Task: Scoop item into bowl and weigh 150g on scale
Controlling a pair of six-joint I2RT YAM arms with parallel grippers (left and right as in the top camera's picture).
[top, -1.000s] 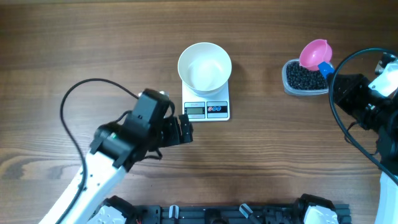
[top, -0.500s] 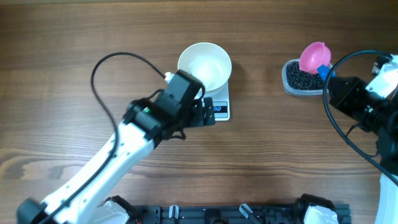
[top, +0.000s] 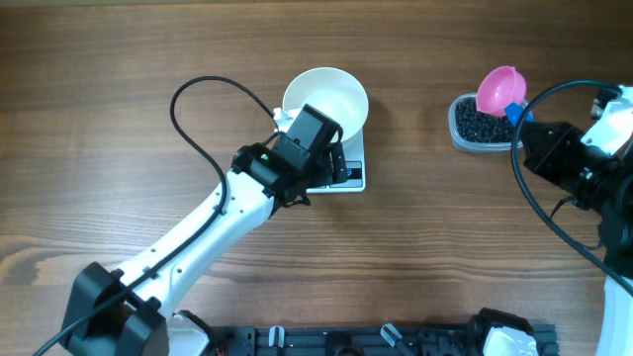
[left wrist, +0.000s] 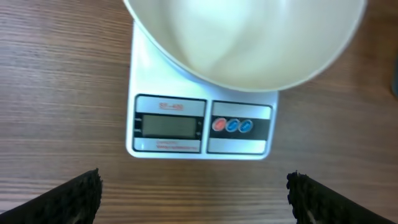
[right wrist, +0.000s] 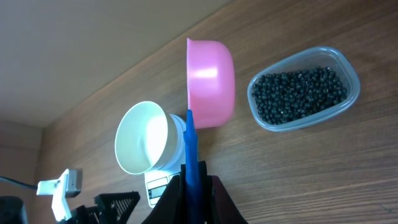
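The left arm [top: 198, 237] reaches diagonally forward, wrist bent down, the left gripper [top: 338, 164] spread wide. At the far right, the right gripper [right wrist: 193, 180] is pinched on a blue handle [right wrist: 191, 140].

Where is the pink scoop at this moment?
Overhead view: the pink scoop is at the table's right side, by the clear tub of black beans, its blue handle clamped by the right gripper.

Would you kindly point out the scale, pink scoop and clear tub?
scale [left wrist: 169, 126]: left wrist view, grey display.
pink scoop [right wrist: 211, 78]: right wrist view, cup wall.
clear tub [right wrist: 352, 78]: right wrist view, rim.
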